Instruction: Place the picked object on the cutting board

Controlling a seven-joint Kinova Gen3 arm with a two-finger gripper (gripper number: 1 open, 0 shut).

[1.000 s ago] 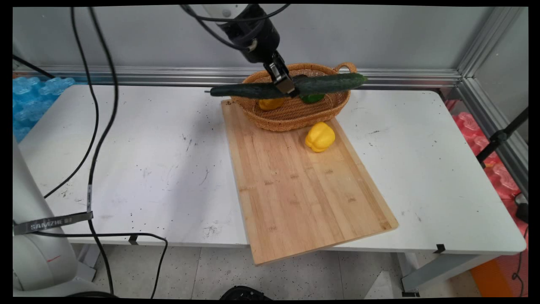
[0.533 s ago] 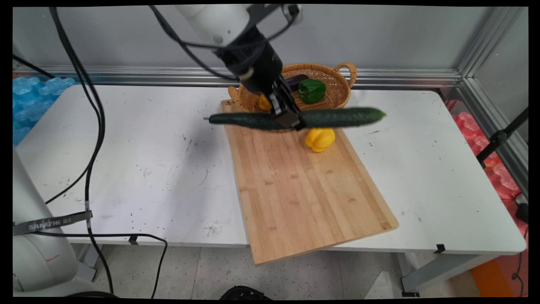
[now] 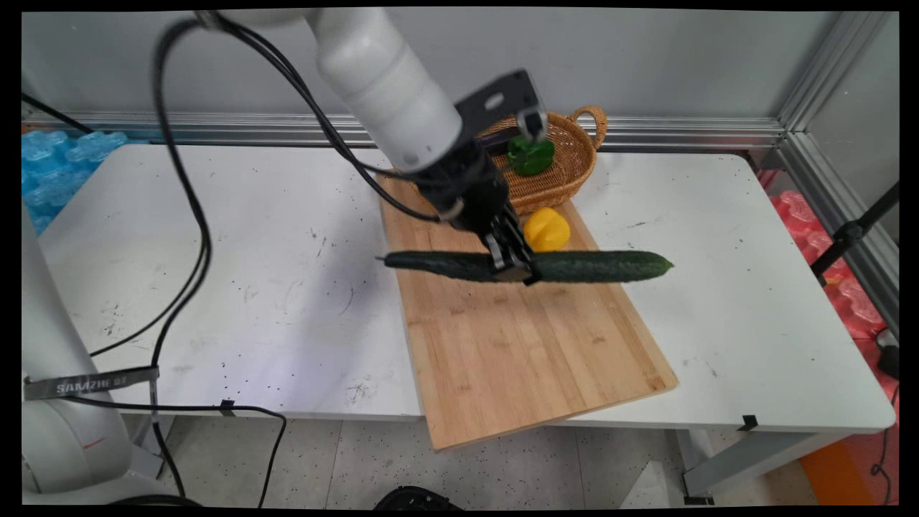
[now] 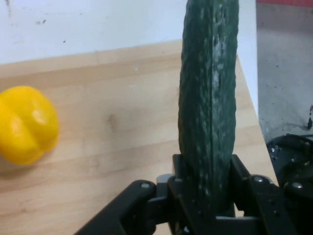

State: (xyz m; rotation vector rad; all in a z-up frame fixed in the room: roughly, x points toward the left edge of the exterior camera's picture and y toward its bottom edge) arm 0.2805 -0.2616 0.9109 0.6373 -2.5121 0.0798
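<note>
Carried forward and lower since a second ago, away from above the wicker basket [image 3: 574, 161] to over the middle of the bamboo cutting board [image 3: 517, 337]. Clamped around the middle of a long dark green cucumber [image 3: 596, 266] [image 4: 209, 98] by the black gripper [image 3: 513, 269] [image 4: 208, 196], held level and crosswise above the board. Just beyond, a yellow bell pepper [image 3: 547, 228] [image 4: 24, 125] on the board; in the basket, a green bell pepper [image 3: 531, 156].

**Cucumber clamped over the board**

The gripper [image 4: 208, 188] clasps a dark green cucumber [image 4: 209, 98] between its fingers [image 4: 243, 178]. Below lies a wooden cutting board [image 4: 122, 132] carrying a yellow bell pepper [image 4: 25, 125], well apart from the cucumber. White table [image 4: 88, 24] shows beyond.
</note>
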